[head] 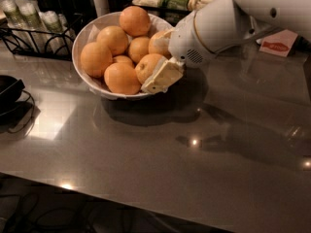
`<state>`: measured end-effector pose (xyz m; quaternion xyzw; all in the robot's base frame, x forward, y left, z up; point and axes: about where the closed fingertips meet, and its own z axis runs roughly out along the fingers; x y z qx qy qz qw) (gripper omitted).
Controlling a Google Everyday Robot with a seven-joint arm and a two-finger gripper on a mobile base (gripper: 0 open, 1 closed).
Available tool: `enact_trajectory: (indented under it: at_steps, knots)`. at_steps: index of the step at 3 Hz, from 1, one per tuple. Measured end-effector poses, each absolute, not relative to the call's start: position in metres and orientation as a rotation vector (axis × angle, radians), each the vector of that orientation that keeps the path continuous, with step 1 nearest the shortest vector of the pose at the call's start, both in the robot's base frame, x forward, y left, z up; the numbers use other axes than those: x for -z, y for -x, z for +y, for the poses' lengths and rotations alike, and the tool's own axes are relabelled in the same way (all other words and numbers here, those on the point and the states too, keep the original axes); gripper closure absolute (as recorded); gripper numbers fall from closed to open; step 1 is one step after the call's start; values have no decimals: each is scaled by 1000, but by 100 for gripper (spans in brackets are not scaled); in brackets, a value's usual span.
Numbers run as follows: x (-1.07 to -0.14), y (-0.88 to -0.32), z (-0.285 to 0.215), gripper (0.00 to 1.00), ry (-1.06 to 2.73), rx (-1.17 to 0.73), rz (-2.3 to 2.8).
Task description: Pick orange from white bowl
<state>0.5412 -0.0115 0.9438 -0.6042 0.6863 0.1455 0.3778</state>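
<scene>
Your cream, blocky gripper [158, 74] sits at R rim of the paper-lined white bowl [83, 34], against a round dimpled orange [147, 66]; can't tell if it's gripping.

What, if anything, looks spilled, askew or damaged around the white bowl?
Nothing stands out. The white bowl sits upright on the counter, all fruit inside it. The gripper is at its right rim, against the orange.
</scene>
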Motion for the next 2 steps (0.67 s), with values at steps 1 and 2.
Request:
enact_trajectory:
  at_steps: [1,2]
  knots:
    - [-934,-549,-3,26,1567,-374,1750]
    - [-922,-556,1,28,1586,-363,1761]
